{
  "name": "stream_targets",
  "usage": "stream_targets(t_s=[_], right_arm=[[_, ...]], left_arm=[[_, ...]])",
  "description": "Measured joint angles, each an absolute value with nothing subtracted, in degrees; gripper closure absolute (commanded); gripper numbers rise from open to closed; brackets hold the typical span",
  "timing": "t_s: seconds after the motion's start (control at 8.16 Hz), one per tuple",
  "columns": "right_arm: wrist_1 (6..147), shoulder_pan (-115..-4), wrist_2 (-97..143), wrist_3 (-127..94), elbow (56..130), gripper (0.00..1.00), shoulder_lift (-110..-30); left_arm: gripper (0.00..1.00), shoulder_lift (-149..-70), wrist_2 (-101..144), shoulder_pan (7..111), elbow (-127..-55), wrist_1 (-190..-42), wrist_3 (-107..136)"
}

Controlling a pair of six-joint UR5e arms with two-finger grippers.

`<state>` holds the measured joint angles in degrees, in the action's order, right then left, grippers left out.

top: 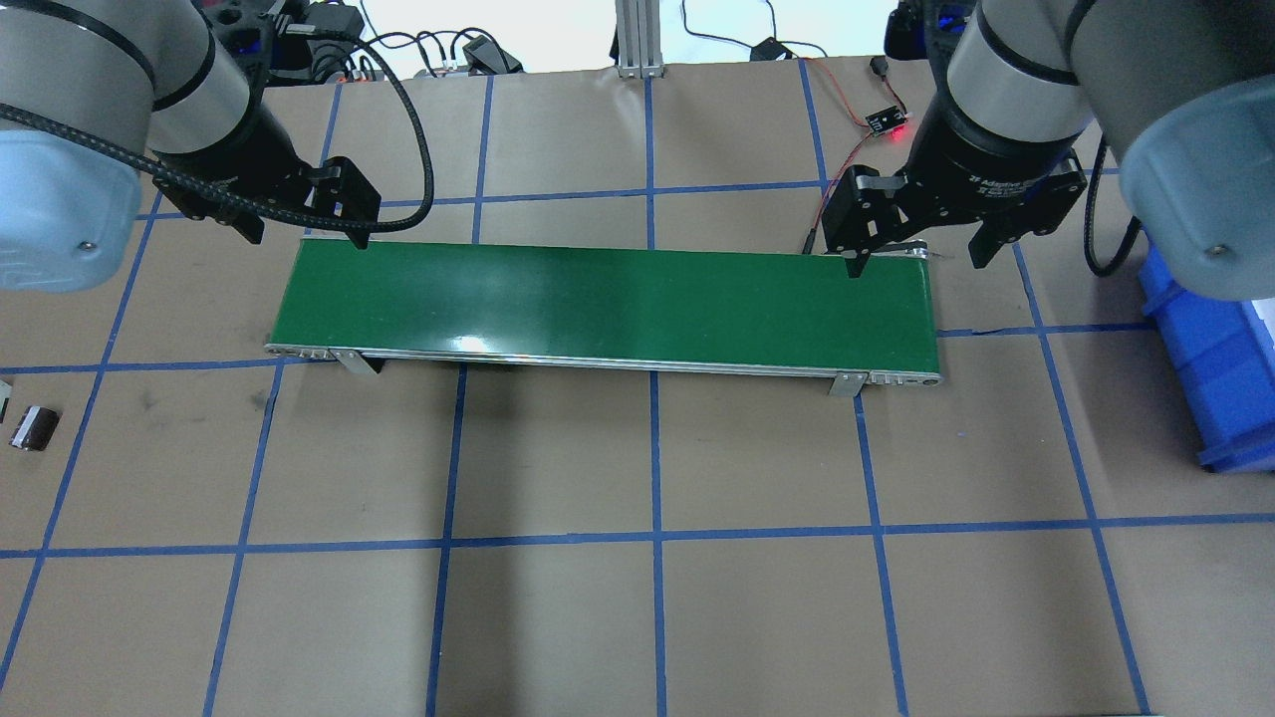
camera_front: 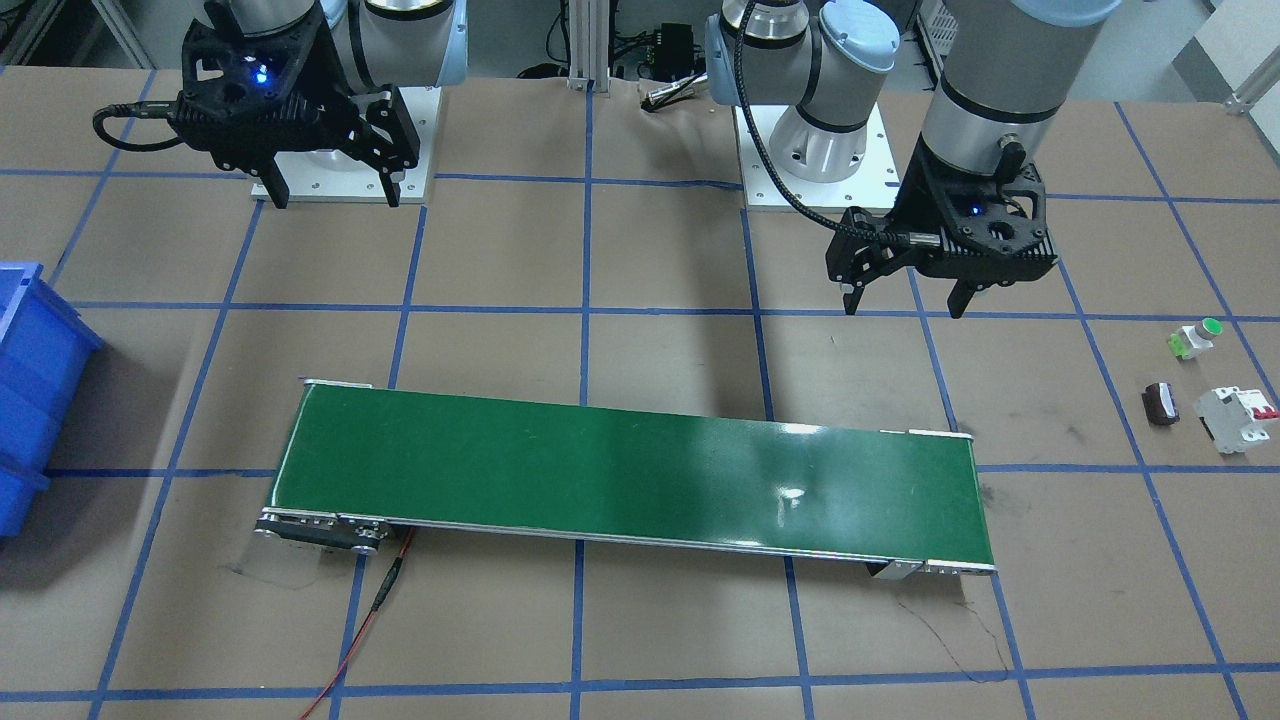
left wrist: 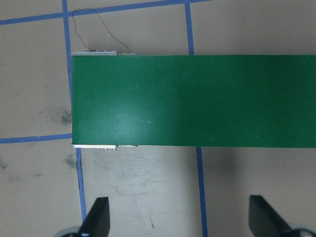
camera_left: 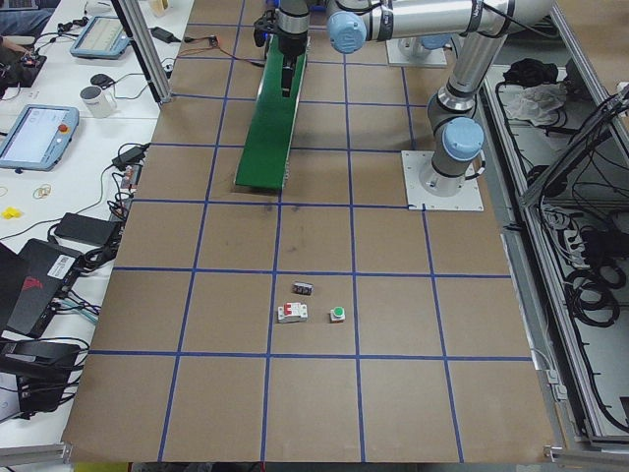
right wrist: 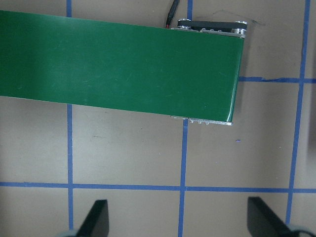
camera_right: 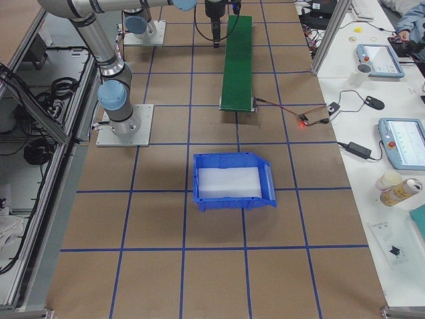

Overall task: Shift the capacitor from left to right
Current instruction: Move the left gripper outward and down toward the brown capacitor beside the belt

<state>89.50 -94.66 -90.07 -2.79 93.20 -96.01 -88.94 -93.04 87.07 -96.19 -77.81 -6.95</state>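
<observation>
The capacitor (camera_front: 1160, 403) is a small dark brown-black cylinder lying on its side on the brown table at the robot's far left. It also shows at the left edge of the overhead view (top: 35, 428) and in the exterior left view (camera_left: 303, 288). My left gripper (camera_front: 905, 303) is open and empty. It hangs above the table behind the left end of the green conveyor belt (top: 598, 299), well away from the capacitor. My right gripper (top: 916, 264) is open and empty above the belt's right end.
A white breaker with red switches (camera_front: 1238, 418) and a green-capped push button (camera_front: 1198, 336) lie close to the capacitor. A blue bin (top: 1215, 368) stands at the table's right end. A red wire (camera_front: 370, 620) runs from the belt's right end.
</observation>
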Motion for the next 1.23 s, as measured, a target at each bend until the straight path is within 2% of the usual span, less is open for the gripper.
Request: stream_targets(t_s=[0.49,0.86,1.23], right_arm=[[89.5,-94.7,-90.1,-2.7,93.2,0.00,-96.1],[89.5,-94.7,-90.0,-2.7,93.2,0.00,-96.1],[89.5,-94.7,-90.0,-2.7,93.2,0.00,-96.1]], left_arm=[[0.00,-89.2,-93.4,82.7,-96.1,-77.2,-12.3],[0.00,-90.0,-92.7,67.7,-96.7,-77.1,-25.6],[0.00,-96.3,-92.5,52.5,-97.0,-71.2,-31.2]])
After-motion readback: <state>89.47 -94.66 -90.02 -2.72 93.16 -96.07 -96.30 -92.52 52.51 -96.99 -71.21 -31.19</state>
